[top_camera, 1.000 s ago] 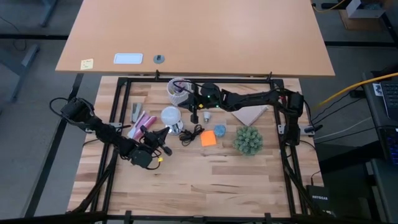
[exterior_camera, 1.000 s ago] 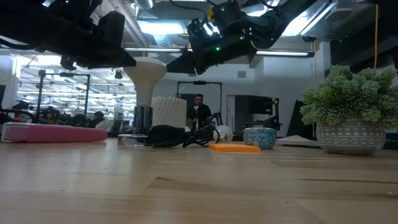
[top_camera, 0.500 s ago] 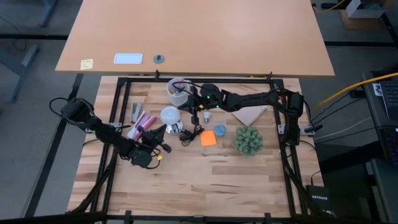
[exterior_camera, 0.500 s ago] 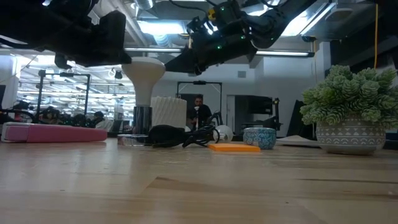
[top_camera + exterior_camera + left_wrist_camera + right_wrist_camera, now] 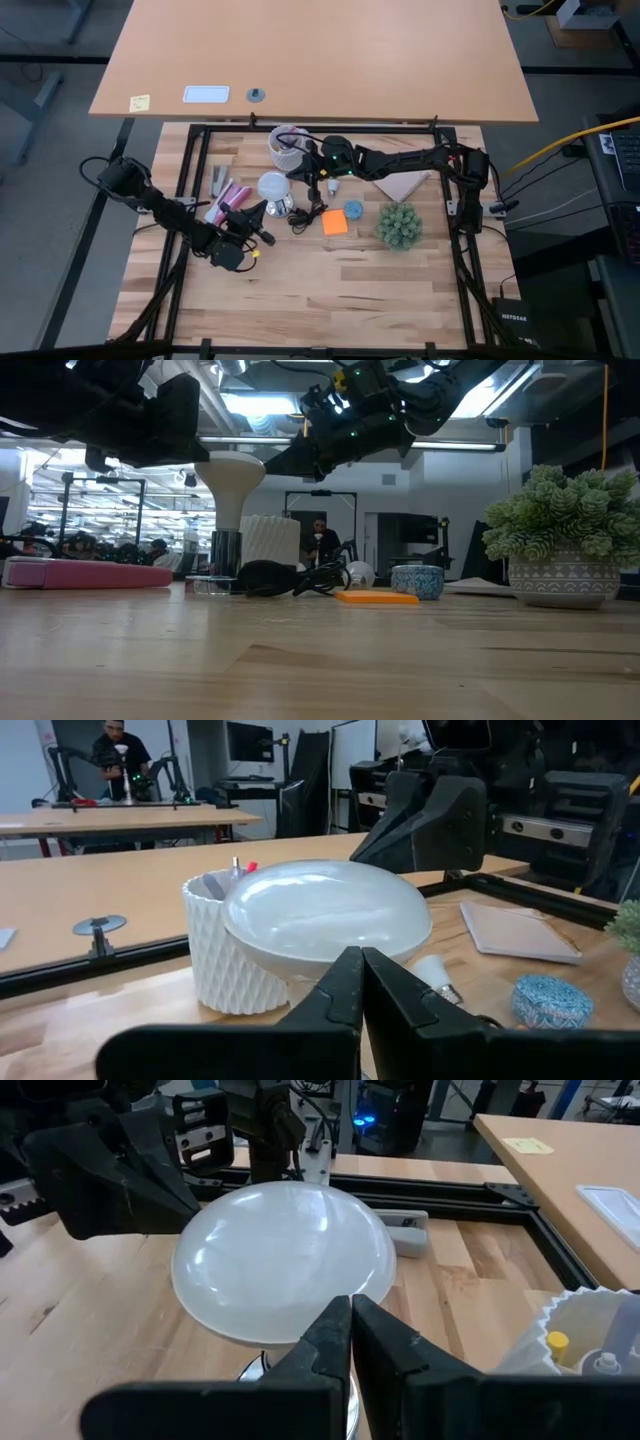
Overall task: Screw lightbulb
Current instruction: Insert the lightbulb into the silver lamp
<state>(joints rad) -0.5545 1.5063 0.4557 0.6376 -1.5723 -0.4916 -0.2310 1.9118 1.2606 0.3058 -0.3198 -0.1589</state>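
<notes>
Lightbulb [image 5: 272,184] shifted slightly; between left tool [image 5: 260,209], right tool [image 5: 303,177].

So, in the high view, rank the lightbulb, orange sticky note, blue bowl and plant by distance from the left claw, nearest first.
From the left claw, shut, at the table's left-centre:
1. lightbulb, just beyond the claw, toward the far edge.
2. orange sticky note, to the claw's right.
3. blue bowl, right of the note, beside it.
4. plant, farthest right.
</notes>
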